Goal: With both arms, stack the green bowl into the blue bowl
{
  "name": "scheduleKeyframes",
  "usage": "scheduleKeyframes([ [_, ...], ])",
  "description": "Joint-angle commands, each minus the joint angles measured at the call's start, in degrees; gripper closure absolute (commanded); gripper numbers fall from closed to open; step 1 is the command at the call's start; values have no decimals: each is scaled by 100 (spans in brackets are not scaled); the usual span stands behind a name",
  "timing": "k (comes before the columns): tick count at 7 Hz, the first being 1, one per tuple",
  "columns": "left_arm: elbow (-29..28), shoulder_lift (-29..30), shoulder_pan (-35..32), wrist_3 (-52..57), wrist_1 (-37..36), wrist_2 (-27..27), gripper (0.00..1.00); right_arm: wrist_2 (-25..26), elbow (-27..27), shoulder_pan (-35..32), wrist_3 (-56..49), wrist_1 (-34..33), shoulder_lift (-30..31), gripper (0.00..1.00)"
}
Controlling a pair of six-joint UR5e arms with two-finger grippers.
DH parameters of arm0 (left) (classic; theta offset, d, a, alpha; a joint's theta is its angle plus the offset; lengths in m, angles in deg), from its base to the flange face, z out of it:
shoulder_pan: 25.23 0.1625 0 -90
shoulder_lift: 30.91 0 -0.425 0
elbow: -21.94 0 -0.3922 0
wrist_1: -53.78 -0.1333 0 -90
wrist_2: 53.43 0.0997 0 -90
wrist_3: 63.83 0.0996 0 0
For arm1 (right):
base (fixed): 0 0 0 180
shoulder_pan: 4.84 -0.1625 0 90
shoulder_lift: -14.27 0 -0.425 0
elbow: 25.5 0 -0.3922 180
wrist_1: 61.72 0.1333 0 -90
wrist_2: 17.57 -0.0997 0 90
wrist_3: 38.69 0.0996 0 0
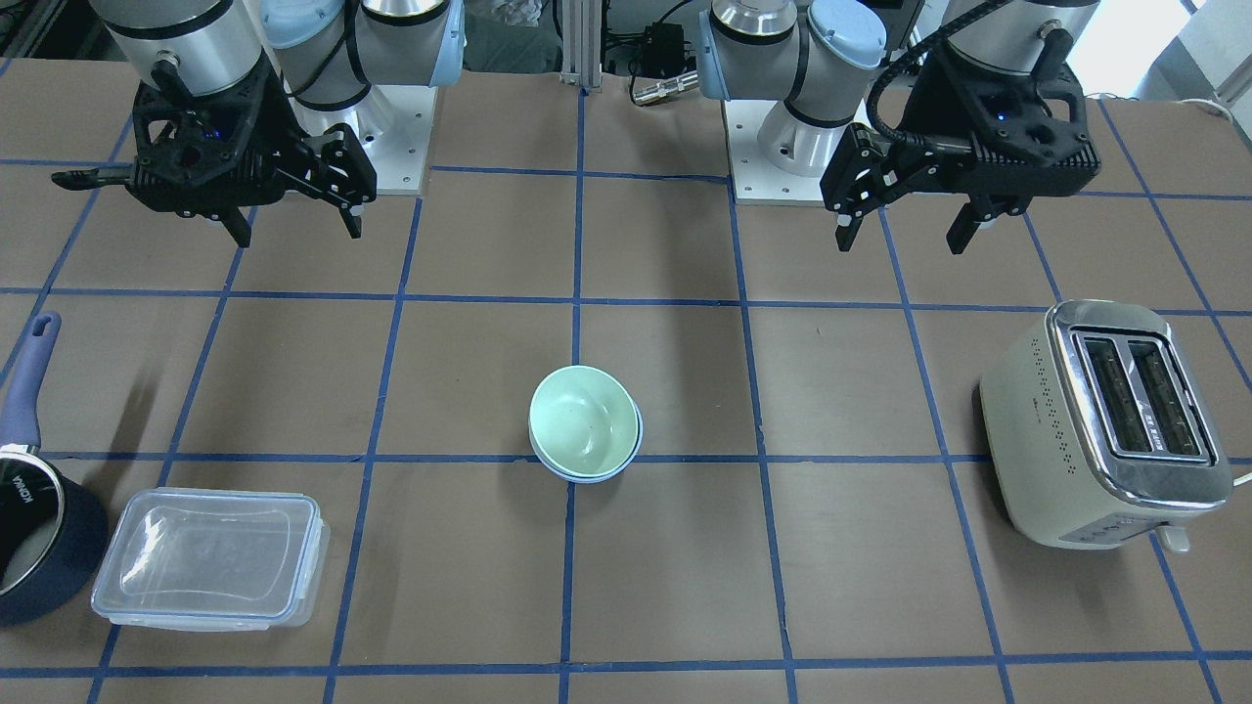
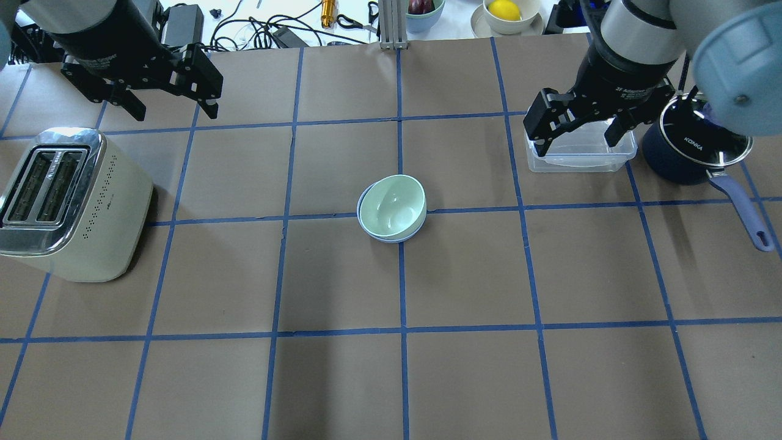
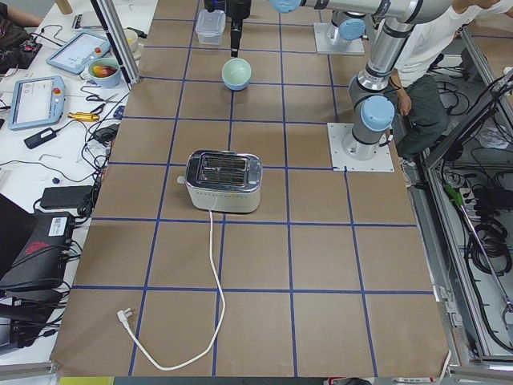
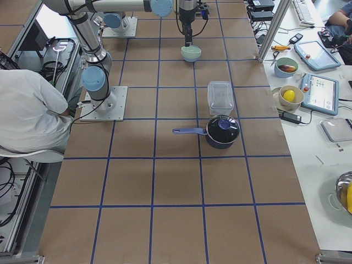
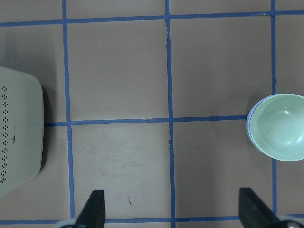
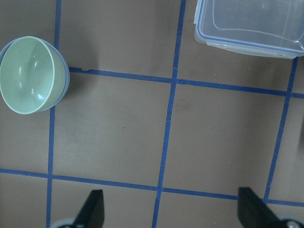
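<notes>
The small round pale mint-green plastic bowl [image 2: 392,205] sits nested in the pale powder-blue bowl [image 1: 590,478] mid-table, so stacking looks done; seen from overhead, the left gripper [image 2: 174,113] at ten o'clock and the right gripper [image 2: 575,142] at two o'clock hang spread, empty, well apart.

Seen from overhead, the brown table [image 2: 342,379] is ruled into squares by blue tape [image 2: 400,287]. At its centre the blue bowl [image 1: 587,478] sits across a tape crossing, only its rim showing around the green bowl [image 2: 391,205] nested inside it. At 9 o'clock a cream toaster [image 2: 91,220] stands slots up; its white cord [image 3: 212,265] trails off toward the table's end, the plug lying loose. At 2 o'clock lies a clear lidded box [image 2: 580,156], and just beside it, further out, a dark blue pan [image 2: 678,156] with its handle pointing to 5 o'clock
</notes>
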Motion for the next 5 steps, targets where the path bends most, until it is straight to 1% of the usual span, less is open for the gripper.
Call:
scheduleKeyframes([
  [1,-45,51,4,7,44,-52,0,-9,205,-12,84,109,-77,0],
  [5,16,51,-40,7,35,-8,0,8,206,-20,84,118,-113,0],
])
